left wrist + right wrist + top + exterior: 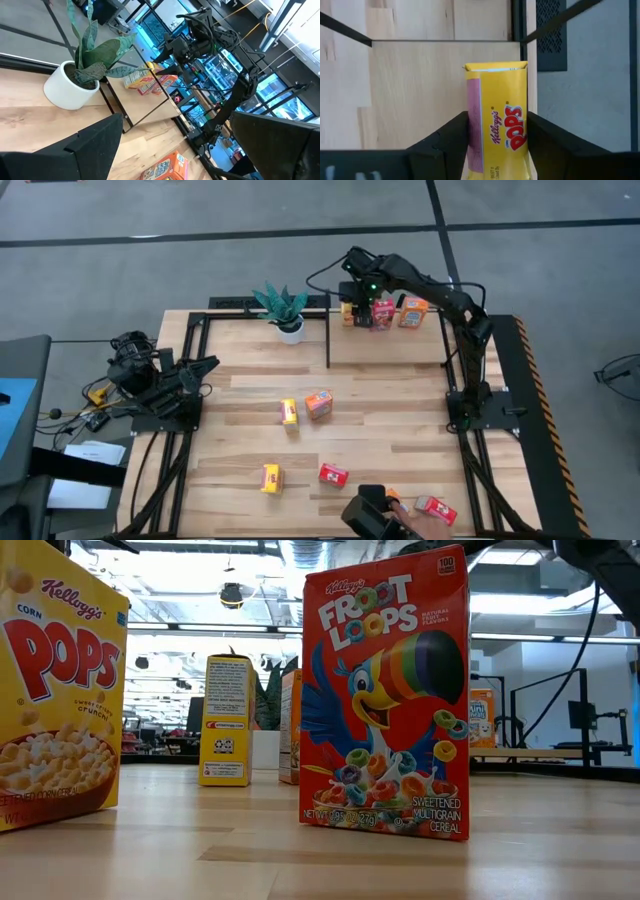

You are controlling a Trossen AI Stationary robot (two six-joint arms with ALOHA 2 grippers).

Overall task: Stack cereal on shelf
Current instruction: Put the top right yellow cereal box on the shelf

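Note:
My right gripper [350, 304] reaches over the shelf's [400, 345] far left corner and is shut on a yellow Corn Pops box [497, 115]. A red box [382, 312] and an orange box [413, 311] stand on the shelf beside it. My left gripper [205, 368] waits open and empty at the table's left side; its fingers stand wide apart in the left wrist view [175, 120]. Several more cereal boxes stand on the table: yellow [289, 412], orange [318, 403], yellow [270, 477], red [333, 474]. My right gripper pinches the yellow box between its two fingers [451, 135], one on the pink narrow side [473, 125] and one on the opposite side. The fingers come from above and lie along the box. Whether the box's far end rests on the shelf, I cannot tell.
A potted green plant [284, 310] stands left of the shelf's black post [328, 340]. A person's hand [405, 518] with a dark object is at the near edge beside a red box [435, 509]. Black rails [440, 41] frame the shelf corner.

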